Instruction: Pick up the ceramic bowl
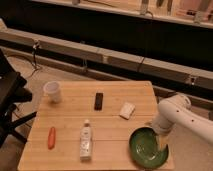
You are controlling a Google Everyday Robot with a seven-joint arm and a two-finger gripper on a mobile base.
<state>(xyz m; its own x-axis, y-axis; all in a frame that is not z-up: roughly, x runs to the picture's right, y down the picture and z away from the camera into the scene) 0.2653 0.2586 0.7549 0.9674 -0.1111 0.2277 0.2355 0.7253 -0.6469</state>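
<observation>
The ceramic bowl (146,148) is a wide, shallow, dark-green bowl. It rests on the wooden table (70,120) at the front right corner. My white arm comes in from the right and bends down over the bowl's right rim. My gripper (161,141) is at the bowl's right side, low over the rim. The arm's wrist hides most of it. I cannot tell whether it touches the bowl.
A white cup (53,91) stands at the back left. A black remote (99,101) and a pale sponge (127,110) lie mid-table. A clear bottle (85,140) and a red-orange carrot-like item (51,138) lie at the front left. A dark chair (10,95) stands left of the table.
</observation>
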